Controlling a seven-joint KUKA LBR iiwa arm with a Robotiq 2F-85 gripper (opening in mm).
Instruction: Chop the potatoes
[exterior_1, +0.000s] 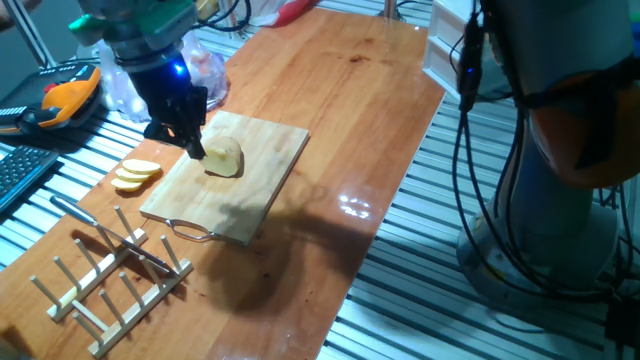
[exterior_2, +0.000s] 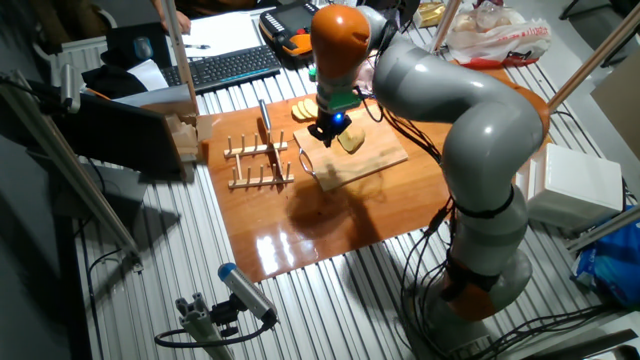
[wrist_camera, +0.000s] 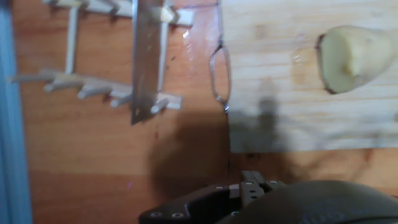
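Note:
A peeled pale-yellow potato chunk (exterior_1: 224, 157) (exterior_2: 351, 142) (wrist_camera: 354, 57) lies on the wooden cutting board (exterior_1: 255, 200) (exterior_2: 372, 160) (wrist_camera: 280, 106), its flat cut face towards the hand camera. Several thin potato slices (exterior_1: 135, 174) (exterior_2: 303, 109) lie stacked on the table just off the board's far side. My gripper (exterior_1: 195, 148) (exterior_2: 326, 135) points down high above the table, its tip well clear of the chunk. The fingers are shut. A knife (exterior_1: 110, 235) (exterior_2: 265, 118) (wrist_camera: 146, 62) rests across the wooden rack.
The wooden peg rack (exterior_1: 110, 290) (exterior_2: 260, 170) (wrist_camera: 93, 87) stands beyond the board's wire handle (exterior_1: 190, 232) (wrist_camera: 219, 74). A keyboard (exterior_2: 225, 65), an orange tool (exterior_1: 65, 95) and a plastic bag (exterior_2: 495, 40) lie around the wooden tabletop.

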